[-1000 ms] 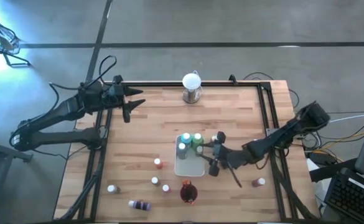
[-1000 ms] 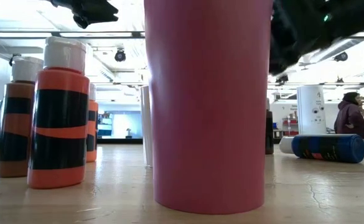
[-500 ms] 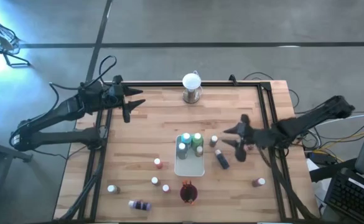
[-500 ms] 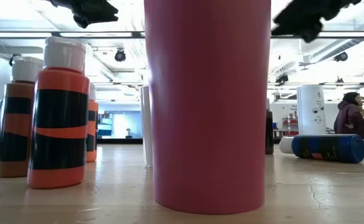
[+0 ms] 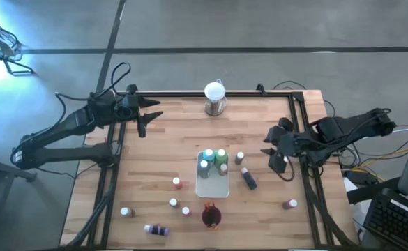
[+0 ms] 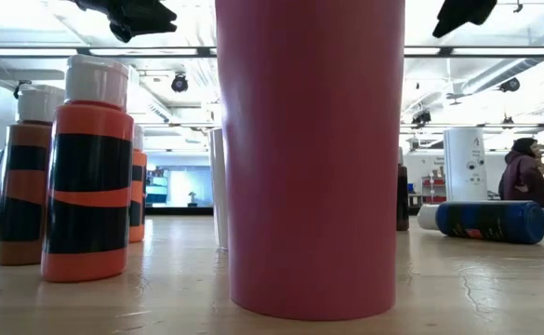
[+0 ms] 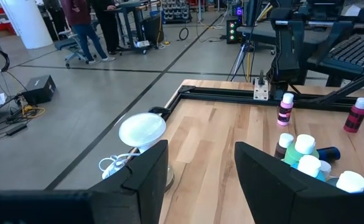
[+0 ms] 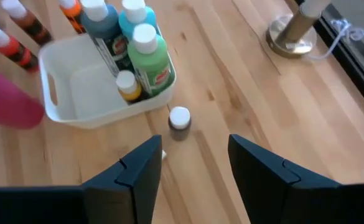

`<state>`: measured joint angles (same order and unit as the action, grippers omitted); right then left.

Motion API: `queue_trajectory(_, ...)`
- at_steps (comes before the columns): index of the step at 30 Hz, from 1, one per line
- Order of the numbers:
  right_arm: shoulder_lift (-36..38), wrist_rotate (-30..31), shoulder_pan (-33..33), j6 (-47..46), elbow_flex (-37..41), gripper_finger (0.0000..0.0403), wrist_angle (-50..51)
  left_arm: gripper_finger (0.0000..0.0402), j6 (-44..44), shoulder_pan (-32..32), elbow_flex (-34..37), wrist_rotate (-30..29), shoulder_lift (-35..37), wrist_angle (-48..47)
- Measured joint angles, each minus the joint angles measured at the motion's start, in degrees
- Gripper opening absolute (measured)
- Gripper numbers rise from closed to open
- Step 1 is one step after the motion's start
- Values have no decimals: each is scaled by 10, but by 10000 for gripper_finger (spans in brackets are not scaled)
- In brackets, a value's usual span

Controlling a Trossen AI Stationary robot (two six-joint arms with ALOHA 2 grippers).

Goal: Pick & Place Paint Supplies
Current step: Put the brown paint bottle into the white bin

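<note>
A white tray [image 5: 214,183] in mid-table holds teal, green and small yellow paint bottles [image 8: 138,56] at its far end. Just right of it a small white-capped bottle [image 8: 180,118] stands on the wood. A dark blue bottle [image 5: 248,178] lies on its side just in front of that one. More bottles [image 5: 178,183] stand or lie near the front left, and a pink one [image 5: 291,204] at the front right. My right gripper [image 5: 276,150] hangs open above the table's right part, holding nothing. My left gripper [image 5: 145,116] waits open at the far left, raised.
A pink cup [image 5: 210,217] stands just in front of the tray. A white globe on a metal base [image 5: 215,97] is at the far edge. A black frame rail [image 5: 298,125] runs along the table's sides. Bare wood lies between tray and left arm.
My right gripper has risen from low beside the tray's right side and drawn back toward the table's right edge, tipping from level to slanting downward. The dark blue bottle stays lying where it was.
</note>
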<state>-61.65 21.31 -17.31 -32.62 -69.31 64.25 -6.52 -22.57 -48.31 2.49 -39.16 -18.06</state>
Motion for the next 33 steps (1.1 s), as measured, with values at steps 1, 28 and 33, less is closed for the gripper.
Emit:
queue_trajectory(1,-14,-5,6,1,-13,176,13,191,0,0,0,0,0,0)
queue_trajectory(28,-197,-116,138,196,-48,161,-35,191,22,0,0,-209,-23,0)
queue_trajectory(33,-203,-141,142,197,-27,160,-57,191,22,0,3,-308,-22,0)
